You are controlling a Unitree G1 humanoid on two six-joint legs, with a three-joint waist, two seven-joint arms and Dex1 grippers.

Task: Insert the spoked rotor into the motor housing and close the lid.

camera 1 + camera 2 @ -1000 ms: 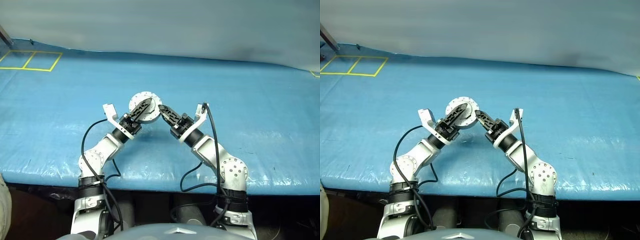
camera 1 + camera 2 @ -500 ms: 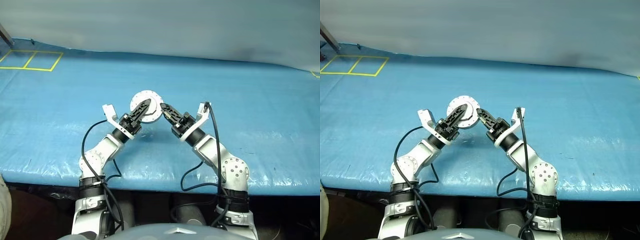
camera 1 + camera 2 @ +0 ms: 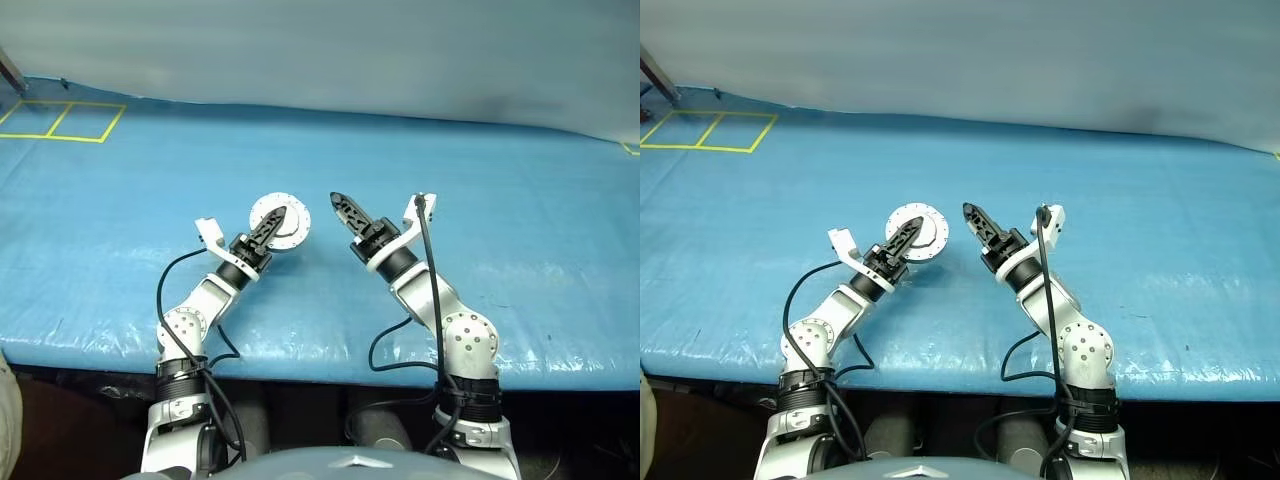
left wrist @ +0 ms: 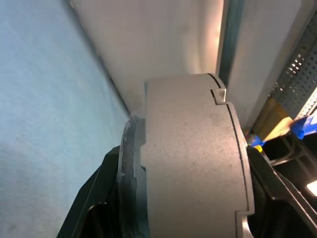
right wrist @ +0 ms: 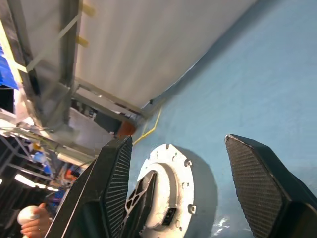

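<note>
My two arms are reaching forward over the blue plastic-covered desk (image 3: 520, 250), and both are pointing inward toward each other.

My left gripper (image 3: 270, 226) is grasping the round silver-grey metal motor housing (image 3: 288, 213) by its edge. One black finger is lying across the pale face of the housing, which has small holes around its flange. The housing is being held in the air with its face mostly up, tilted a little, just above the desk surface. In the left wrist view, the grey side wall of the motor housing (image 4: 193, 163) is sitting between my two black fingers (image 4: 91, 198), and they are pressing on it from both sides. I cannot tell from these views whether the housing is closed with its lid or what is inside it.

My right gripper (image 3: 345, 210) is released and is holding nothing. It is hanging just beside the housing, on its right, with a clear gap of blue desk between them. In the right wrist view, my two ribbed black fingers (image 5: 116, 188) are standing wide apart, and the housing with the left gripper on it is showing between them.

Farther away, near the far left corner of the desk, thin yellow tape lines (image 3: 65, 122) are forming two squares. Behind the desk, a pale grey sheet (image 3: 350, 50) is hanging as a backdrop.
</note>
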